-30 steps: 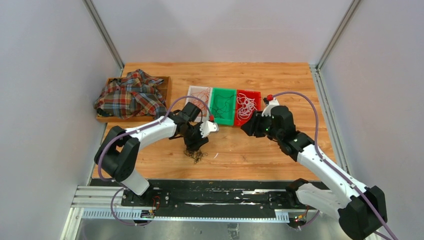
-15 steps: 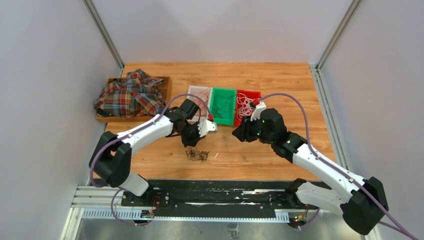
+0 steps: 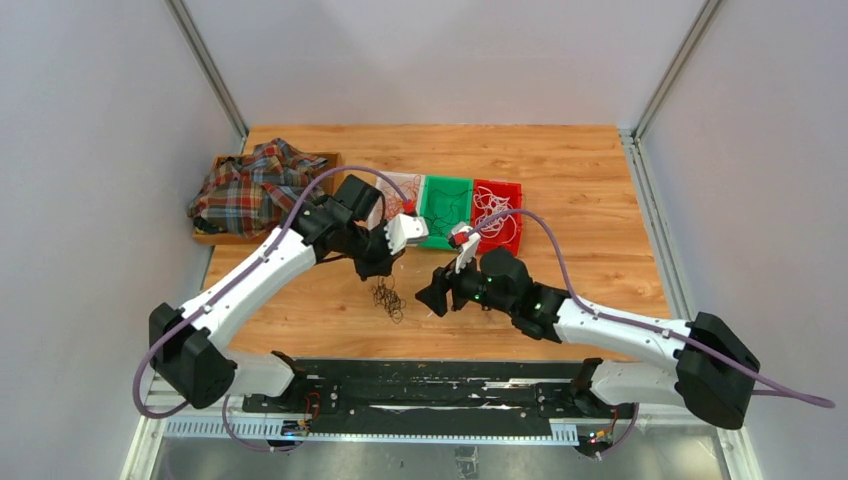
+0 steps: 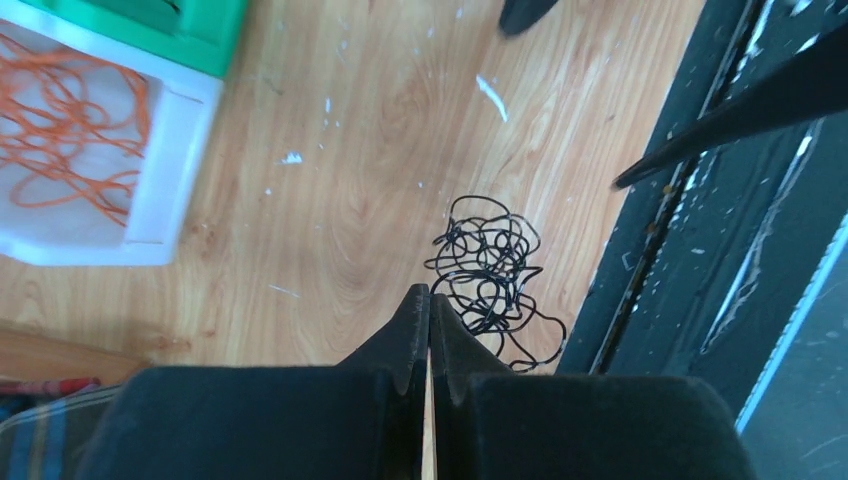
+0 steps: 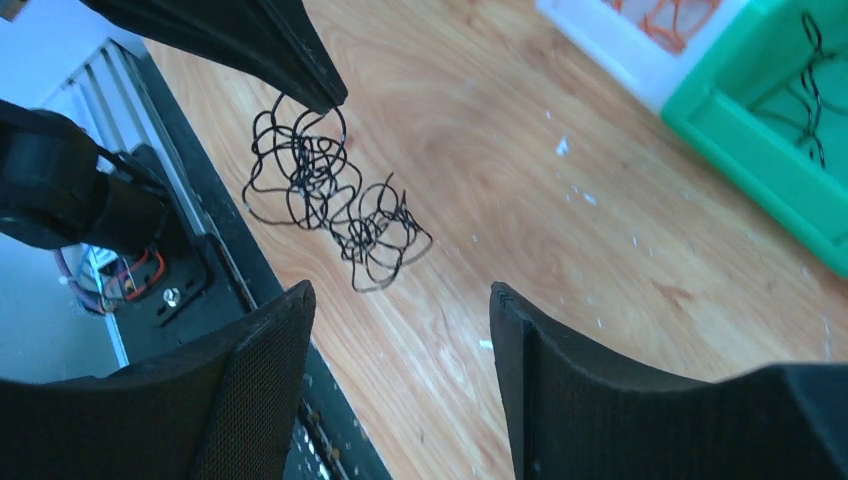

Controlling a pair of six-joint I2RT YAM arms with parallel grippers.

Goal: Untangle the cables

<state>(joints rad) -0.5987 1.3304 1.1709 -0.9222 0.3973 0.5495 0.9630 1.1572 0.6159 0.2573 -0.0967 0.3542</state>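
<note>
Black cable tangle (image 5: 320, 190): one strand pinched in the closed left hand (image 4: 430, 300), hanging low over the surface (image 3: 560, 160) near its front edge. Right hand (image 5: 400, 295): open, just beside the tangle. White tray (image 4: 190, 140): orange cables (image 4: 60, 130). Green tray (image 5: 740, 130): black cables (image 5: 815, 110). Red tray (image 3: 512, 190): white cables (image 3: 490, 215).

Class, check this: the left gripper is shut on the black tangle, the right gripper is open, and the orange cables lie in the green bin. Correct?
No. The orange cables lie in the white bin, not the green bin, as the left wrist view shows. The left gripper is shut on the black tangle and the right gripper is open.
</note>
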